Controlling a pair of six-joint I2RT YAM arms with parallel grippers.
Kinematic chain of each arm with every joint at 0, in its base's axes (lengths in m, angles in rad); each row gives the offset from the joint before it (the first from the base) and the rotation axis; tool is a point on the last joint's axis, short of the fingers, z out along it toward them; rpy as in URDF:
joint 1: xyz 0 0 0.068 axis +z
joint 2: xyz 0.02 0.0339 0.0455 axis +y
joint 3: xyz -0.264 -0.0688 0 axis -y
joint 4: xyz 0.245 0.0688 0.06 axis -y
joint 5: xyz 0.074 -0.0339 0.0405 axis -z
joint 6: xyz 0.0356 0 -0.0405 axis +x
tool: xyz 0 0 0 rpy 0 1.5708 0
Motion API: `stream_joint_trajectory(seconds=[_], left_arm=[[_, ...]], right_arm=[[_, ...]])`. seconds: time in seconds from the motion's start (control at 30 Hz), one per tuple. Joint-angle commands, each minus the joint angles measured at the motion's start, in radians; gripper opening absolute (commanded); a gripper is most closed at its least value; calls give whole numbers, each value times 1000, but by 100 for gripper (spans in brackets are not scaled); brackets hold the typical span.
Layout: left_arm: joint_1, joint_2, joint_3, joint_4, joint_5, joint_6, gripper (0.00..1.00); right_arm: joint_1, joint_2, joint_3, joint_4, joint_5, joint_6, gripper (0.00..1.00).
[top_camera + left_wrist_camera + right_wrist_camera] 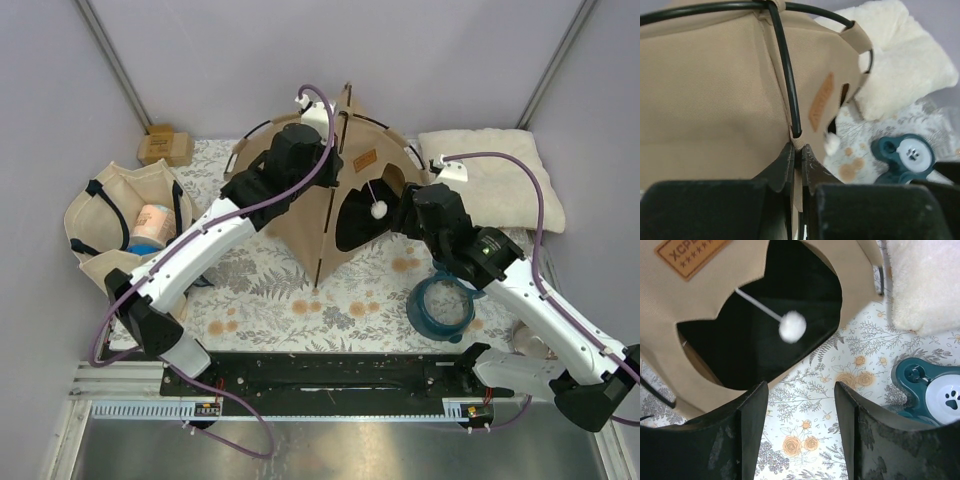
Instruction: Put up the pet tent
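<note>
- Tote bag (120, 225): beige with dark straps, far left of the table, mouth open upward; holds one pink-and-teal canister (152, 228), whose print is too small to read.
- Teal pet feeder (440, 305): on the floral mat (300, 300), near right; the right wrist view shows a white disc with a dark paw print set in it. Contents cannot be made out.
- Cardboard box (165, 147): small, back left, closed.
- Pet tent (300, 235): tan canvas, at the back centre of the mat, peak toward the back wall. A seam runs from the peak down to the near corner, and the dark doorway faces right and forward.
- Pole (787, 75): thin, black, arching over the canvas.
- Label patch (690, 255): brown, above the doorway, reading "XCPE…" over a row of stars; the rest is cut off.
- Pompom (792, 326): white, hanging on a string in the doorway.
- Pillow (495, 175): cream, fluffy, back right, just beside the tent.
- Left gripper (796, 152): jaws pinched on the tent's seam partway up the pole.
- Right gripper (800, 390): jaws apart, holding nothing, over the mat before the doorway.
</note>
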Motion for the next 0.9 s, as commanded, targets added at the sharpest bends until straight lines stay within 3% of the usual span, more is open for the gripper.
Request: stream_joint_trajectory(seconds=[0.0,0.23,0.33,0.47,0.6,0.87], left_arm=[[5,-145,-30,138,68,292,0],[198,-231,-102,137,380,373,0],[251,-259,-137,131,389,408,0],[301,-296,-232,175,327,385,0],[301,-389,-422,325,225,369,0],[304,-405,-556,450,-117,372,0]], right_arm=[[-9,-42,49,62,-22,-38,65],[-12,-43,84,117,-102,-151,66],[-11,-37,87,124,-134,-170,68],[-18,-16,84,124,-173,-156,69],[-26,21,89,125,-212,-146,70],[-135,145,124,125,-303,-93,70]])
